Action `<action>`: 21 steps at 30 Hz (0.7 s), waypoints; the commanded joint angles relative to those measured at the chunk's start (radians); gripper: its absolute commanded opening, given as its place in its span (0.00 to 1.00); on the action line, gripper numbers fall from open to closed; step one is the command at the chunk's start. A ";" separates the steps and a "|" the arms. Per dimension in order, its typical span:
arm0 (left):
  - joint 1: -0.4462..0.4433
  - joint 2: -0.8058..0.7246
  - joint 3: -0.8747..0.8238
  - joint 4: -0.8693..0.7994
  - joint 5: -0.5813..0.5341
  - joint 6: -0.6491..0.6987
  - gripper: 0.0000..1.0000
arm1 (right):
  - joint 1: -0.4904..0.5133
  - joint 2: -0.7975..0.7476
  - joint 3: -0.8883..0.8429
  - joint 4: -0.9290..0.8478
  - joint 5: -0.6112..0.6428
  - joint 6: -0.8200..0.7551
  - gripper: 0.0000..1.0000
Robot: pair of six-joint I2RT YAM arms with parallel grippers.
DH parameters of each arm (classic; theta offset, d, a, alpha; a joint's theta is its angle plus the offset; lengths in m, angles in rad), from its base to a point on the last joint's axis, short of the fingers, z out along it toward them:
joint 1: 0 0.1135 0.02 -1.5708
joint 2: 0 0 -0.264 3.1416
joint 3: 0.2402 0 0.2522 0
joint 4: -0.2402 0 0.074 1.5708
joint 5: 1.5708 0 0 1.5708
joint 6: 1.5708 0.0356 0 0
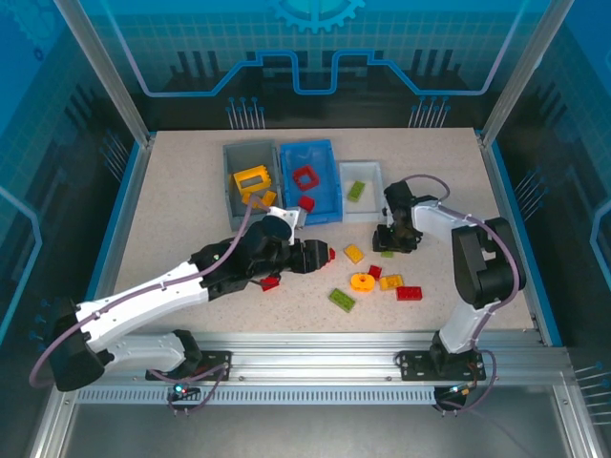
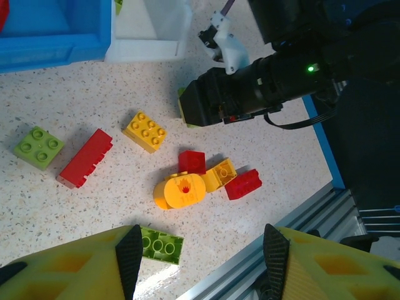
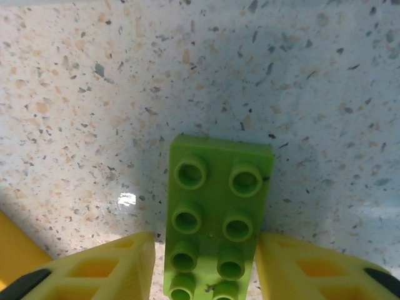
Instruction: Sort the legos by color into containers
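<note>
Near edge: aluminium rail (image 1: 315, 348), then speckled table (image 1: 191, 210). Left gripper (image 2: 203, 237) gapes empty above loose bricks (image 2: 181, 190). Right gripper (image 3: 206, 240) flanks a green brick (image 3: 215, 212) lying on the table, grip unclear. Beyond: grey bin (image 1: 250, 151) holding yellow frame (image 1: 251, 177), blue bin (image 1: 325, 196) holding red frame (image 1: 305, 177), white tray (image 1: 368, 172) holding green piece (image 1: 356, 190). Blue panels (image 1: 315, 57) behind.

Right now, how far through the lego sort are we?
Under halfway. Done: a yellow frame in the grey bin, a red frame in the blue bin, one green piece in the white tray. In hand: the right gripper straddles a green brick on the table, grip unclear; the left gripper hovers open. Left: the yellow round piece and several loose bricks around it.
</note>
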 commanded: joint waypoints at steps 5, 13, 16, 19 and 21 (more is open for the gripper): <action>-0.013 -0.045 -0.018 -0.035 -0.036 -0.024 0.58 | 0.051 0.084 0.083 -0.124 0.127 0.062 0.44; -0.015 -0.045 -0.017 -0.040 -0.040 -0.018 0.58 | 0.067 0.122 0.101 -0.119 0.163 0.114 0.33; -0.015 -0.046 -0.009 -0.053 -0.046 -0.011 0.58 | 0.083 0.064 0.068 -0.102 0.188 0.135 0.27; -0.013 -0.042 0.029 -0.095 -0.060 -0.004 0.58 | 0.111 -0.050 0.050 -0.117 0.232 0.149 0.25; -0.013 -0.029 0.069 -0.120 -0.064 0.010 0.59 | 0.134 -0.126 0.070 -0.140 0.247 0.148 0.24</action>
